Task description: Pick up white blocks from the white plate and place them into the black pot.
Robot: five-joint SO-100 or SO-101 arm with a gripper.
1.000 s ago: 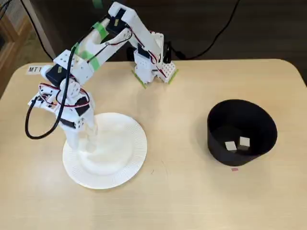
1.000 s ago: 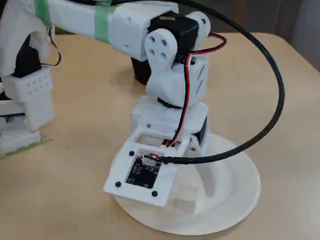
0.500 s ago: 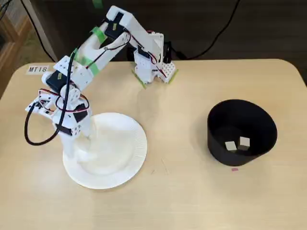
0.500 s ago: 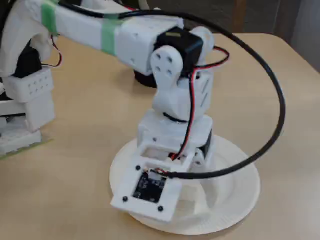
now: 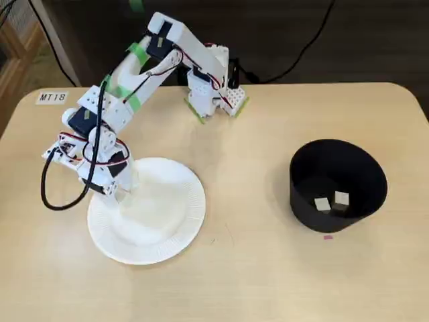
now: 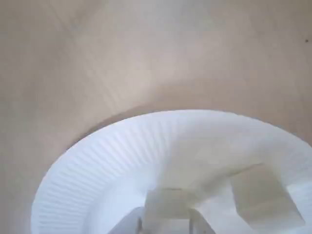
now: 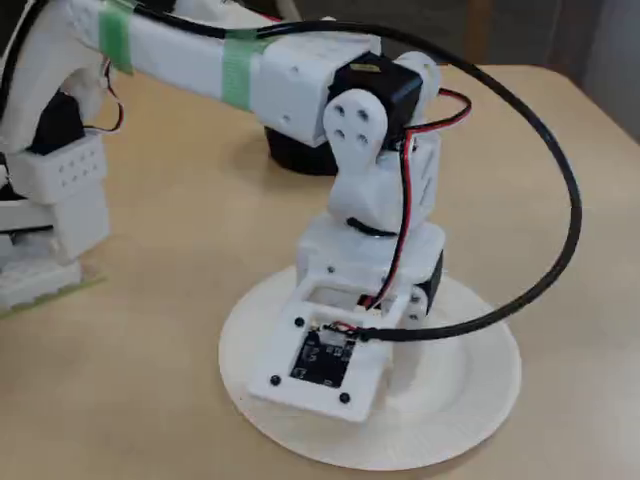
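In the wrist view a block (image 6: 168,204) sits between the fingers of the gripper (image 6: 165,225), low over the plate (image 6: 87,170); whether they are clamped on it or merely straddle it cannot be told. A second block (image 6: 261,197) lies just beside, to the right.

In a fixed view the plate (image 5: 177,225) lies toward the table's near-left corner, the arm (image 5: 134,74) bent down over its left rim. The pot (image 5: 338,184) stands well apart toward the right edge, two blocks (image 5: 332,201) already inside.

Judged risks: a shallow grip could drop the block in transit, and the light plate could shift or lift, nudging the neighbouring block.
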